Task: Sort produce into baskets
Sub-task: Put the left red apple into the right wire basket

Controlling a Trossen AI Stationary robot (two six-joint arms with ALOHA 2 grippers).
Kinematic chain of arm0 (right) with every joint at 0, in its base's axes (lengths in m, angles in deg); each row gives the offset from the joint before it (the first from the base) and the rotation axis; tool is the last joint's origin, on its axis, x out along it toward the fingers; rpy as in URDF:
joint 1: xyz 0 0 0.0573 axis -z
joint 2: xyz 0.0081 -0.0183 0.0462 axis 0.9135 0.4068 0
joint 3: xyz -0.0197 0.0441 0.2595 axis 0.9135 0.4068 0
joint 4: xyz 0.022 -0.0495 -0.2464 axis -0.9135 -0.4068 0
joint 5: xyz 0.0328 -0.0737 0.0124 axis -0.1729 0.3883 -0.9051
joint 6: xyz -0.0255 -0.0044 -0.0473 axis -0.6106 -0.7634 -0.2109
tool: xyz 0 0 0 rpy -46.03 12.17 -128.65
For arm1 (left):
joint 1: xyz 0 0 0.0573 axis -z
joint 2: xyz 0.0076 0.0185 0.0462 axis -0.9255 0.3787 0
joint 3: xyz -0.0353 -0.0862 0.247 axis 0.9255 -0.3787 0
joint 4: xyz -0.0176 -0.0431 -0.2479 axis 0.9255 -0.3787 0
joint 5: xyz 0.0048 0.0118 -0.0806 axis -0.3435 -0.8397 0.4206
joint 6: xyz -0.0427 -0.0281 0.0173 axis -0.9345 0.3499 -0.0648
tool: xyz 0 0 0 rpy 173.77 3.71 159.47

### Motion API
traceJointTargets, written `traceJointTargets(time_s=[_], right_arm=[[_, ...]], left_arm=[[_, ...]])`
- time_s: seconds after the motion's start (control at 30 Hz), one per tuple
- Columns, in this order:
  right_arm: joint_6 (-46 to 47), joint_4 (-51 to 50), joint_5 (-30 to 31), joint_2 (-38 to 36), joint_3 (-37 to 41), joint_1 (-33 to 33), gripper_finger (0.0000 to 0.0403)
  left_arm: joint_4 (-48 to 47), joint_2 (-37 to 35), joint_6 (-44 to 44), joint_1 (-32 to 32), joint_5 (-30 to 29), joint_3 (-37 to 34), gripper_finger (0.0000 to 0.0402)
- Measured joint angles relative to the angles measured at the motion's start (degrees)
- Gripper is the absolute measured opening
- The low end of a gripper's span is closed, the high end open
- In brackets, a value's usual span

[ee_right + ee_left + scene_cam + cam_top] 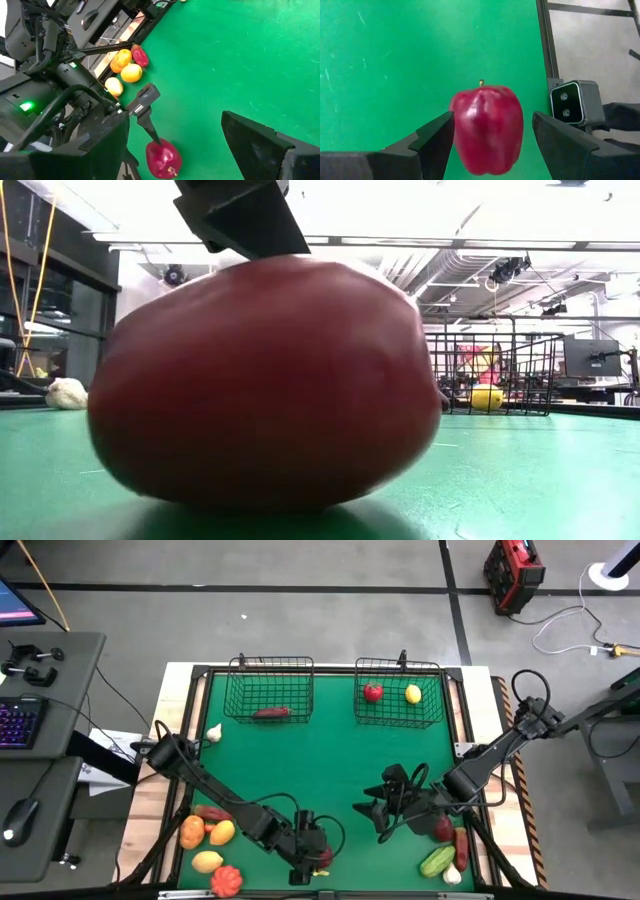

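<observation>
A red apple (487,130) sits on the green mat near the table's front edge, between the open fingers of my left gripper (312,862). It fills the low view (265,385). My right gripper (380,812) hangs open above the mat, right of centre, with nothing in it. At the far edge stand two black wire baskets. The left basket (236,690) holds a dark red piece (271,712). The right basket (441,705) holds a red piece (373,692) and a yellow one (413,693). My left gripper has one finger (437,140) against the apple's upper side (455,112); the other finger (560,142) stands apart from it. The fingers slant down from the table's left. The apple rests on the mat, stem end pointing away from the fingers.
Orange, yellow and red produce (210,840) lies at the front left, and a white garlic (213,733) near the left basket. Maroon, green and white pieces (445,850) lie at the front right. A grey camera (572,102) stands at the front edge beside the apple.
</observation>
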Motion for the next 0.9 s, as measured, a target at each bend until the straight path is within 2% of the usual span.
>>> traceJointTargets(time_s=[0.4, 0.57, 0.9], right_arm=[[0.0, -0.9, 0.0, 0.0, 0.0, 0.0, 0.0309], [0.0, -1.1, 0.0, 0.0, 0.0, 0.0, 0.0309], [0.0, -2.1, 0.0, 0.0, 0.0, 0.0, 0.0309]], left_arm=[[3.2, 4.1, -2.9, 0.3, 3.1, 0.0, 0.0258], [5.7, 6.3, -3.3, 0.3, 2.8, 0.3, 0.0258], [4.7, 8.2, -4.3, 0.4, 1.6, 0.3, 0.0258]])
